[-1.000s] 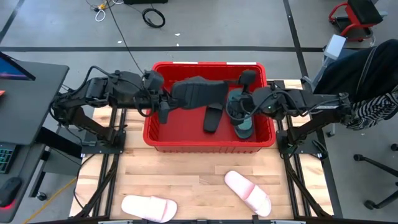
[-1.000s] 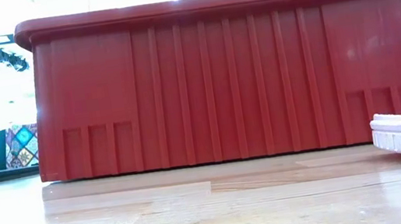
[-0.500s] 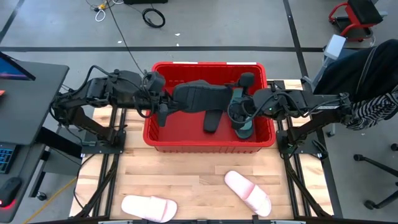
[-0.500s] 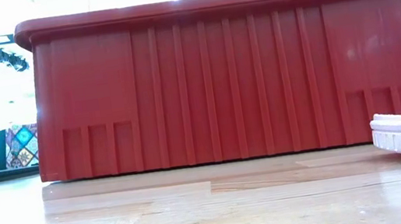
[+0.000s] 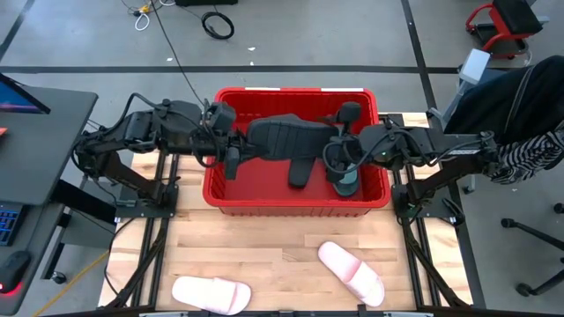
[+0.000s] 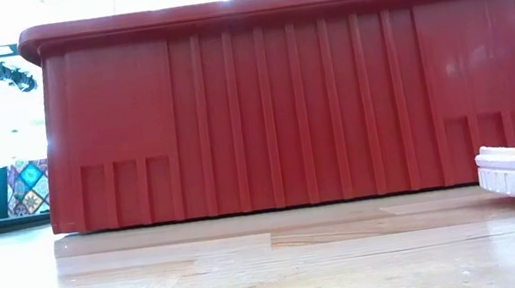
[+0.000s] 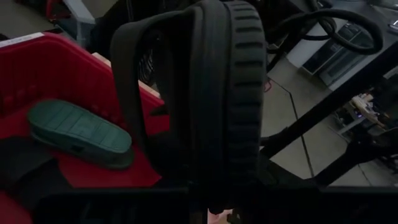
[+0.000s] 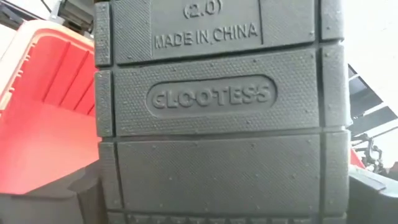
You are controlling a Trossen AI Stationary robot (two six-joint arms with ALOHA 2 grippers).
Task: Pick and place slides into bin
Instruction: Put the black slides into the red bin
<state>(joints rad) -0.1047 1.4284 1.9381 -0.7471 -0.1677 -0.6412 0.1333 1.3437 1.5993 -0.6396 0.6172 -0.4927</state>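
While both of my arms are reaching in over the red bin [image 5: 295,204], my left gripper [image 5: 236,150] is pinching a black slide [image 5: 286,136] with its fingers nearly closed, holding it above the bin's middle. My left wrist camera is showing that slide [image 7: 217,93] up close, its strap and ribbed edge filling most of the view. My right gripper [image 5: 339,157] is hanging over the bin's right part with its fingers closed on the other end of that same slide, whose dark embossed sole [image 8: 211,118] is filling my right wrist view. Another black slide [image 5: 300,169] and a teal slide [image 5: 345,180] are lying inside the bin. Two pale pink slides [image 5: 352,271] [image 5: 211,293] are lying on the wooden table [image 5: 264,251] in front of the bin.
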